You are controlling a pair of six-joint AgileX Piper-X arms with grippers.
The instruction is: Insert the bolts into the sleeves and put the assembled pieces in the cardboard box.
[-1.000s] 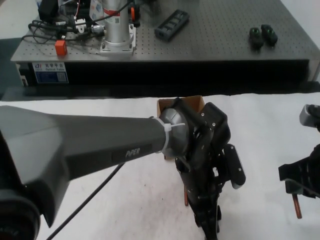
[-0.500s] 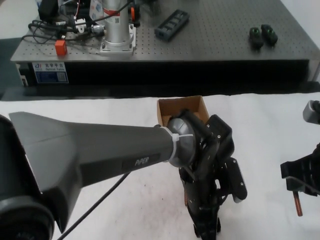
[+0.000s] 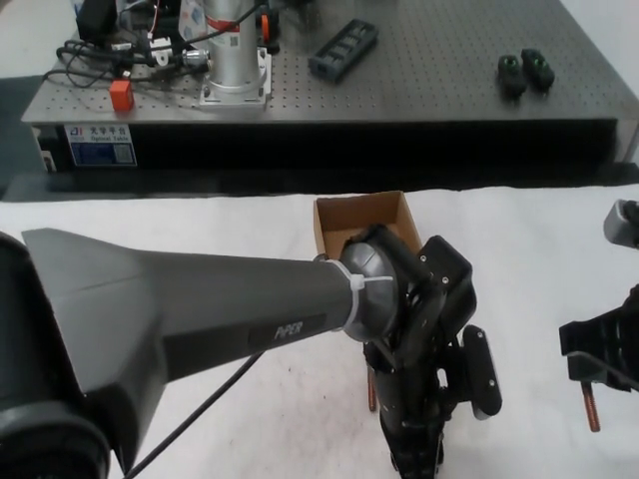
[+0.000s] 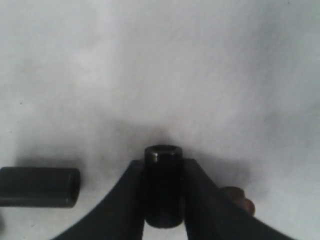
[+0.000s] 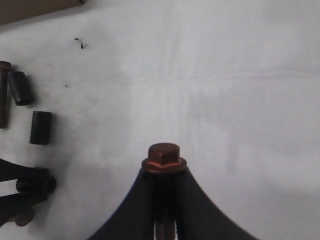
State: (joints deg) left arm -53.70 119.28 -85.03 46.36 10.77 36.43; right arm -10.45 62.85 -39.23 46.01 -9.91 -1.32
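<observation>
This looks like a robotics laboratory. Across the upper part of the frame stands a heavy metal board (image 3: 429,90) with a regular grid of small holes. On it, at the upper left, there are a bundle of black cables (image 3: 105,50), a shiny metal post (image 3: 232,50) on a base plate and a small orange block (image 3: 121,95). A printed label (image 3: 99,146) sits on its dark front edge. In the lower part, a grey robot arm (image 3: 200,309) stretches over a desk (image 3: 150,225) covered with white cloth.

Left gripper (image 4: 164,170): 2 fingers clamped on sleeve (image 4: 163,195). Right gripper (image 5: 164,175): 2 fingers clamped on bolt (image 5: 163,157).
</observation>
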